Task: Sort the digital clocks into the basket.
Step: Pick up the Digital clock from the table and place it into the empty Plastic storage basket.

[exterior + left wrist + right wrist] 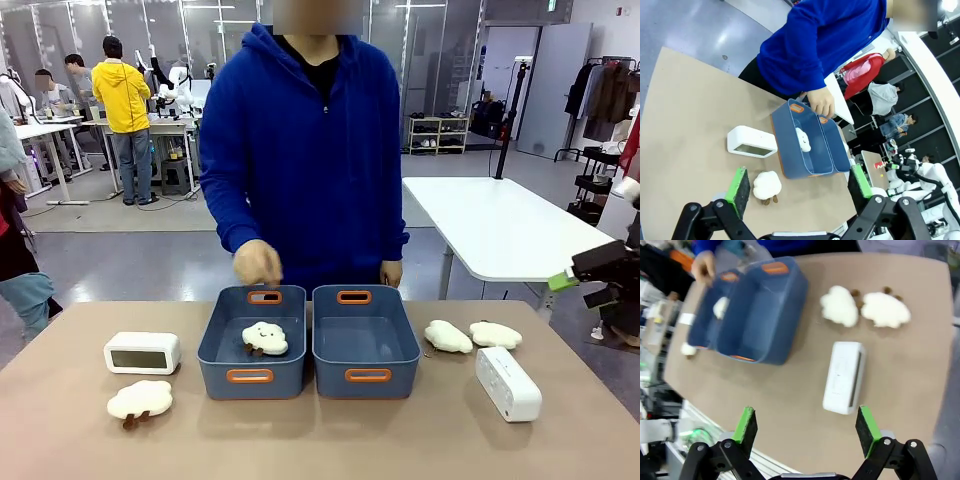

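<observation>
One white digital clock (143, 352) lies left of the two blue-grey tubs, and another (508, 383) lies on its side to their right. The left tub (222, 340) holds a cream cloud plush (264, 338); the right basket (365, 345) has nothing in it. A person's hand (258, 263) hovers over the left tub's far rim. My left gripper (800, 183) is open, high up. My right gripper (805, 426) is open, well above the right clock (843, 376), and sits at the table's right edge (575, 280).
A cloud plush (139, 399) lies in front of the left clock. Two more plushes (447, 336) (496, 334) lie behind the right clock. The person in a blue hoodie stands at the far side. The table's front strip is bare.
</observation>
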Robot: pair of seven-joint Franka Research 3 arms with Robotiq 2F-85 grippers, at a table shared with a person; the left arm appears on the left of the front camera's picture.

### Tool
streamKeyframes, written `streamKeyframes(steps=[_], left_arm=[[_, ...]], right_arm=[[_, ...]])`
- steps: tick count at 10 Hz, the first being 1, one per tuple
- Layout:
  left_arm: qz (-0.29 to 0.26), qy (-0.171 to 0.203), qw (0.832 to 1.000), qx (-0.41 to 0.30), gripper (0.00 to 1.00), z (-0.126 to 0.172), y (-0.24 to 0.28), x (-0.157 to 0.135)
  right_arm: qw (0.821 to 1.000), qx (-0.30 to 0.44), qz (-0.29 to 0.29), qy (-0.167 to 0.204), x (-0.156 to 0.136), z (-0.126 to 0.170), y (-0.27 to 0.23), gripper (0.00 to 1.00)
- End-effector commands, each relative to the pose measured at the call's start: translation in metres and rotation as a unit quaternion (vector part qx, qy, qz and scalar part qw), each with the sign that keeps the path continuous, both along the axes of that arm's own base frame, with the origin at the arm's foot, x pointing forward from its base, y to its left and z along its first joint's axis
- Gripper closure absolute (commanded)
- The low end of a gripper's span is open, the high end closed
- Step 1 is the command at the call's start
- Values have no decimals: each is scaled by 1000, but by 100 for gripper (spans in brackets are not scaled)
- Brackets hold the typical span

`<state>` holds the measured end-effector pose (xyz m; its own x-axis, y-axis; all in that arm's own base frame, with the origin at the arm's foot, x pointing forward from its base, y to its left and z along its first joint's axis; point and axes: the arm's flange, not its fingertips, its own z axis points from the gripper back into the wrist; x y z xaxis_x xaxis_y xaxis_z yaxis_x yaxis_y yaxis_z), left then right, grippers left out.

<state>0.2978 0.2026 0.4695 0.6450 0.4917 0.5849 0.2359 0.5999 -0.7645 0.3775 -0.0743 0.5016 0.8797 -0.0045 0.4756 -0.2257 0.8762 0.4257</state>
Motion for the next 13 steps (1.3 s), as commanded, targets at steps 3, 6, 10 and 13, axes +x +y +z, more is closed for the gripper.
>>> streamKeyframes(steps=[3, 6, 10, 13], left_arm=[[-1, -8, 1000, -7, 0, 1, 1, 2], [-1, -8, 1000, -7, 0, 1, 1, 2], [-1, -8, 1000, -7, 0, 1, 1, 2], [-1, -8, 1000, -7, 0, 1, 1, 2]], right_arm=[[984, -121, 10, 133, 49, -25, 57, 0], [974, -148, -32, 166, 67, -84, 75, 0], [970, -160, -45, 180, 74, -147, 84, 0], [964, -184, -45, 186, 76, -178, 96, 0]])
